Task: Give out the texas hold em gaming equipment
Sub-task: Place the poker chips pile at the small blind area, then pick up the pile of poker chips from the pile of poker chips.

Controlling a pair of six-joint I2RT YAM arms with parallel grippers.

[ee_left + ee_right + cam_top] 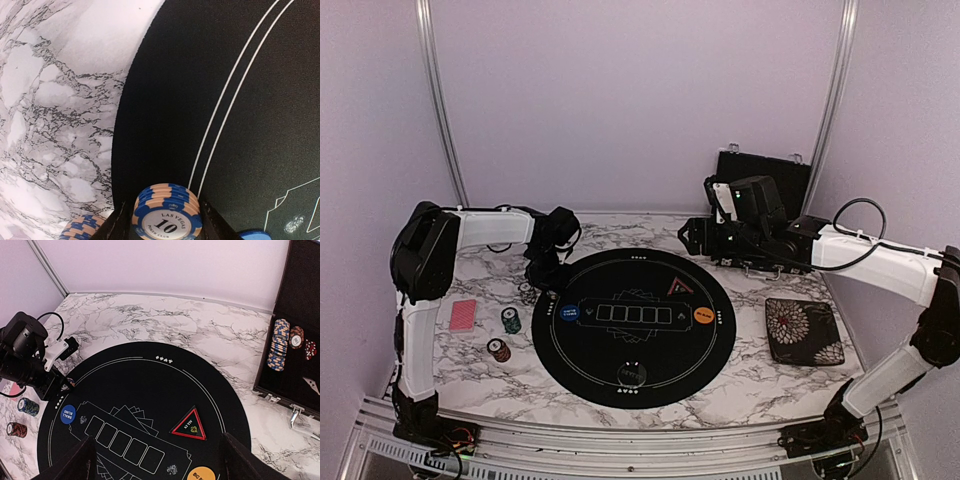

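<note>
Left wrist view: blue chip stack (167, 217) between the fingers of the left gripper (167, 230), at the left rim of the round black mat (210, 100).
Fingers sit close on both sides of the stack; pinched or slack, cannot tell. Judged step: setting it down. Spread the jaws evenly, then rise straight up so no finger drags the top chips. Mind the second blue stack (82, 227) just beside the left finger. Right gripper (160, 462) hangs wide and empty near the chip case (300, 315).
</note>
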